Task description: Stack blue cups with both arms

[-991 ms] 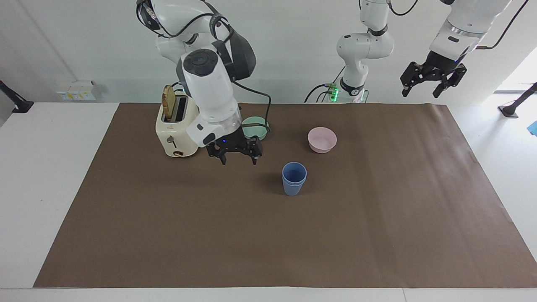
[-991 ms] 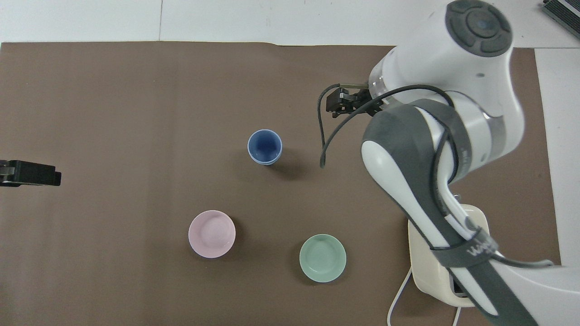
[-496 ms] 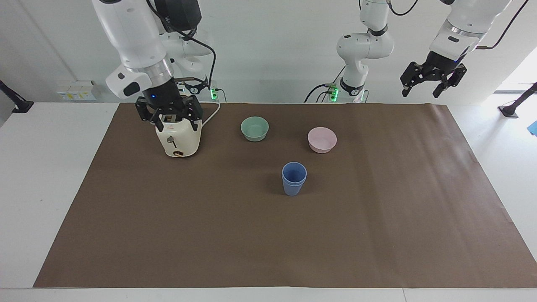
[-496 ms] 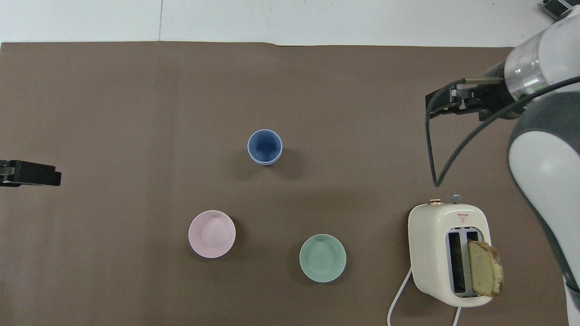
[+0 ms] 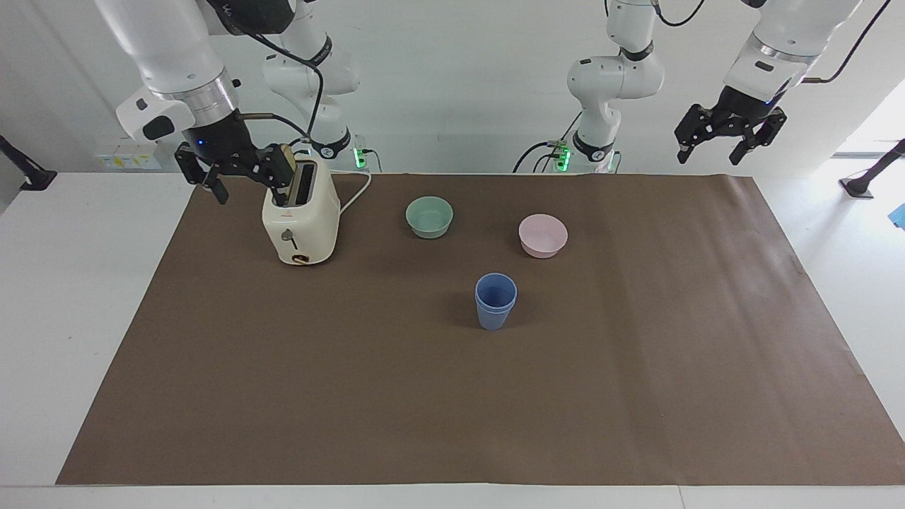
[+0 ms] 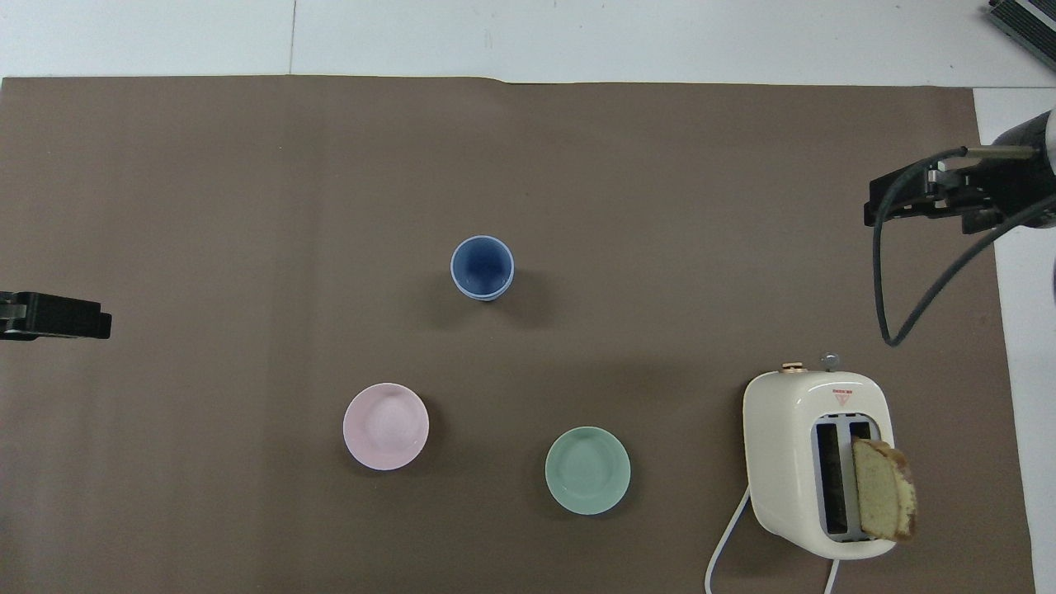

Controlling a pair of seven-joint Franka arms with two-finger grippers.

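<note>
The two blue cups (image 5: pixel 495 300) stand nested, one inside the other, upright in the middle of the brown mat; two rims show. They also show in the overhead view (image 6: pixel 482 267). My right gripper (image 5: pixel 251 185) is open and empty, raised over the mat's edge at the right arm's end, beside the toaster. It also shows in the overhead view (image 6: pixel 887 206). My left gripper (image 5: pixel 709 154) is open and empty, raised over the mat's edge at the left arm's end, where the arm waits. Its tip shows in the overhead view (image 6: pixel 91 318).
A cream toaster (image 5: pixel 300 212) with a slice of bread in one slot stands toward the right arm's end. A mint-green bowl (image 5: pixel 429 216) and a pink bowl (image 5: pixel 543 235) sit nearer to the robots than the cups. The brown mat (image 5: pixel 636 396) covers the table.
My right arm has swung away from beside the cups, risen and moved past the toaster to the mat's edge at its own end. The cups and the left arm have not moved.
</note>
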